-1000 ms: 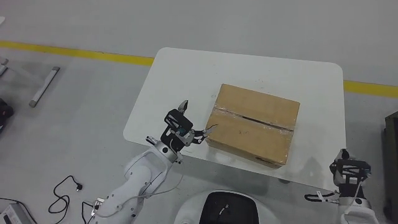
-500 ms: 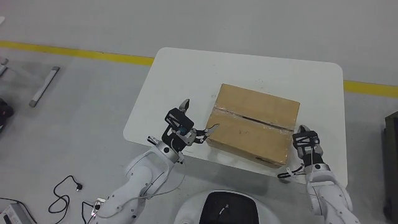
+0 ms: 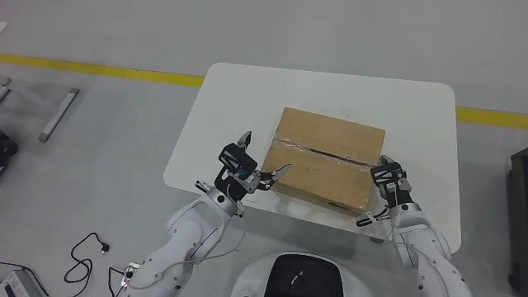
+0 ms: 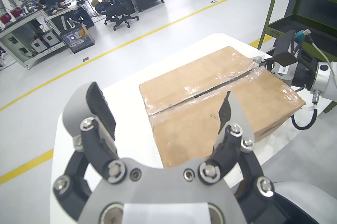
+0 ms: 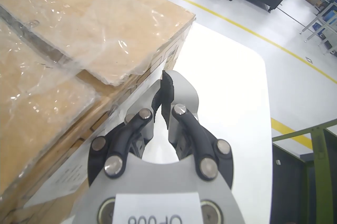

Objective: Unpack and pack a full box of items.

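Box, taped shut, sits on table toward its robot-side edge. Left gripper hangs wide open, 1 finger at box's left end. Right gripper, fingers pinched together, sits against box's right end.

a white table with round corners – one big brown box sits right on it, taped shut.
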